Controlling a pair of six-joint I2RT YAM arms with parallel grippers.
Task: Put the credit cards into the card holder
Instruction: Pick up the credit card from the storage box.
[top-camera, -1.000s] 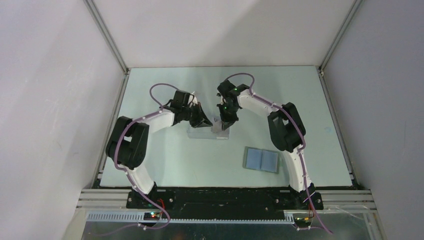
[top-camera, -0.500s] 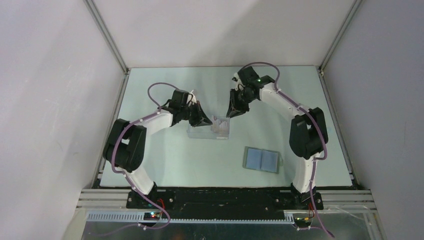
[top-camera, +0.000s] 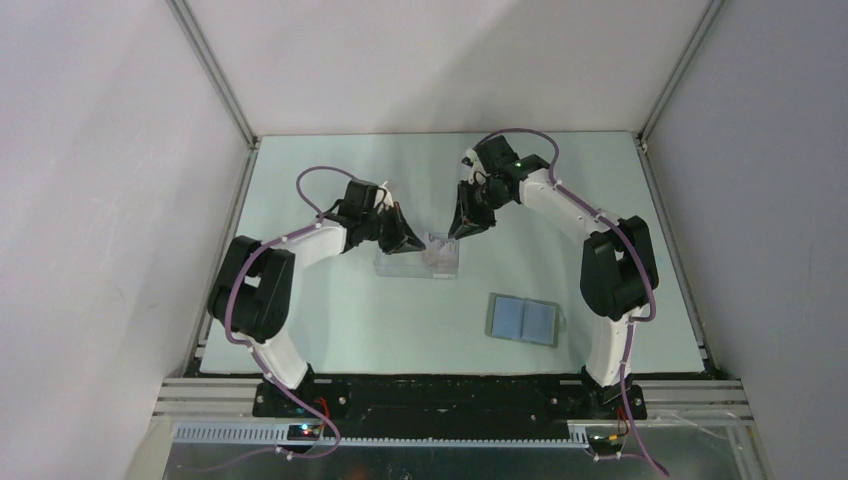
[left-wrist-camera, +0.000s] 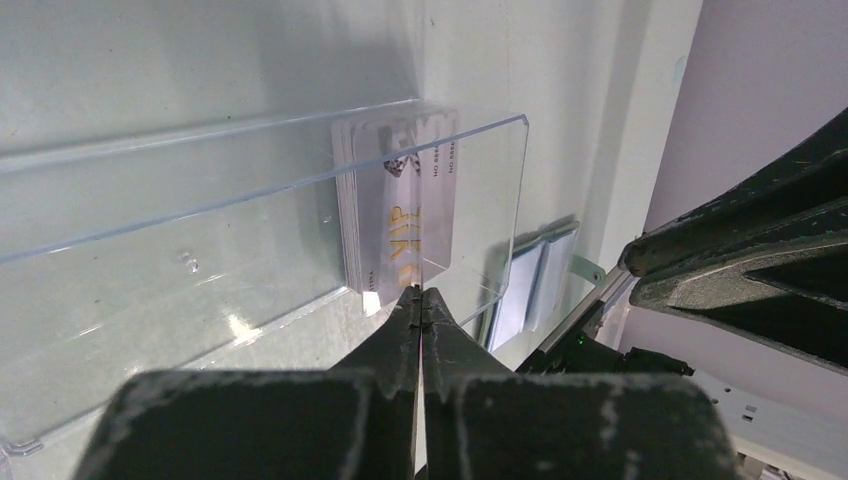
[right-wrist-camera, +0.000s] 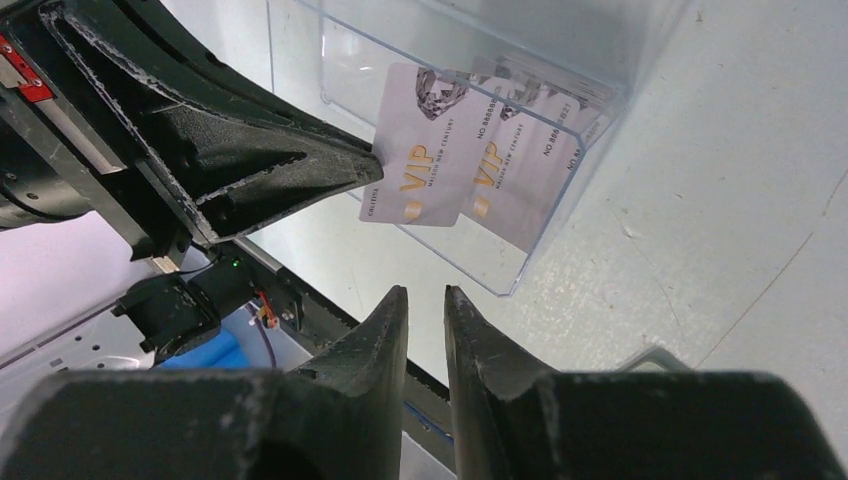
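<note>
The credit cards (top-camera: 441, 251) stand as a pale stack at the right end of a clear plastic box (top-camera: 400, 266). They also show in the left wrist view (left-wrist-camera: 390, 200) and the right wrist view (right-wrist-camera: 535, 165). My left gripper (top-camera: 409, 243) (left-wrist-camera: 421, 293) is shut on the edge of one "VIP" card (right-wrist-camera: 412, 150), which it holds upright at the box. My right gripper (top-camera: 463, 228) (right-wrist-camera: 427, 292) hangs just behind and to the right of the box, jaws slightly apart and empty. The card holder (top-camera: 522, 320) lies open and flat to the front right, its light-blue inside up.
The clear box (left-wrist-camera: 200, 250) lies on the pale green table between the two grippers. The left gripper's fingers (right-wrist-camera: 290, 170) fill the left of the right wrist view. Grey walls and metal frame posts close in the table on three sides.
My right gripper has drawn back from the box, upward, and now hangs close beside it. The left gripper has stayed at the box.
</note>
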